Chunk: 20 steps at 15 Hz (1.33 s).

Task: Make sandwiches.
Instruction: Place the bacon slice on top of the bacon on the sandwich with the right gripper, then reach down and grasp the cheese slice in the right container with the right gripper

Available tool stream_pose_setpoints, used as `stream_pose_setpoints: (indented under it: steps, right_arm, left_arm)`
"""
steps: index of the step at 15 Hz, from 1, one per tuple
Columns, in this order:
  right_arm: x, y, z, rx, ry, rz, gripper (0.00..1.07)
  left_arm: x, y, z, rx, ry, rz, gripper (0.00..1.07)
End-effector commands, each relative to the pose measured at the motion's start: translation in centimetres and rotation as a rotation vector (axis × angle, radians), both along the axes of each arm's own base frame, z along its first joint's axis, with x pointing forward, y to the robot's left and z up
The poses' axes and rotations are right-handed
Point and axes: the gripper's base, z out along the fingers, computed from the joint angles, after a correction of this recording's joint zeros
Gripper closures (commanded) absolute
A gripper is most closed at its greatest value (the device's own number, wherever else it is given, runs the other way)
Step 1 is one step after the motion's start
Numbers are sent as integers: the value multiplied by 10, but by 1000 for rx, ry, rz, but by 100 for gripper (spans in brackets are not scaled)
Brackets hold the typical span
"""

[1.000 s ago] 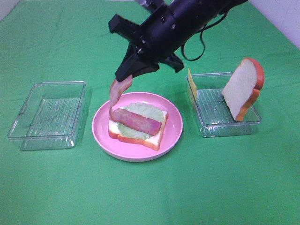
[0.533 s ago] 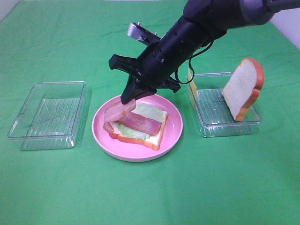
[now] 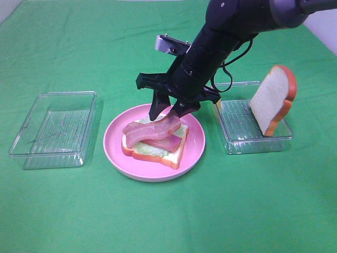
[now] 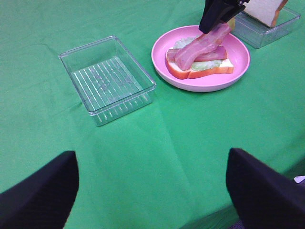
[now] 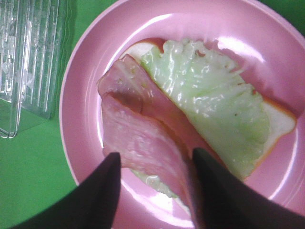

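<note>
While the right gripper hung over the round pink plate at mid-table, its fingers pinched the raised 2 o'clock end of a reddish-pink toy bacon strip, jaws only about as far apart as the strip is wide. The rest of that strip drooped toward 8 o'clock and lay across a second bacon strip, which sat on a pale green lettuce leaf atop a white toy bread slice with orange-brown crust: an open-faced sandwich, all on the plate. At the plate's 3 o'clock sat a clear plastic tray, with another bread slice leaning on edge at its 3 o'clock end. At the plate's 9 o'clock sat a matching clear tray. The left gripper was outside the high view. Its wrist view showed its fingers wide apart above the green cloth.
</note>
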Motion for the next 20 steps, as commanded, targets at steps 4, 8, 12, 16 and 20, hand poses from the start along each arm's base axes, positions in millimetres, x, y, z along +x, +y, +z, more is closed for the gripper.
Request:
stream_pose_setpoints:
  steps: [4,8,12,16,20]
  right_arm:
    - [3,-6,47,-52,-93,50,37]
    - [17,-24,84,-273,-183,45,37]
    - [34,-54,94,-307,-159,-35,43]
    - [56,-76,77,-281,-154,-77,48]
    - [70,-70,39,-304,-102,-46,48]
  left_arm:
    - [-2,1,0,-17,-24,-6,26]
    - [-2,1,0,-17,-24,-6,26]
    - [-2,1,0,-17,-24,-6,26]
    - [-2,1,0,-17,-24,-6,26]
    - [-2,1,0,-17,-24,-6,26]
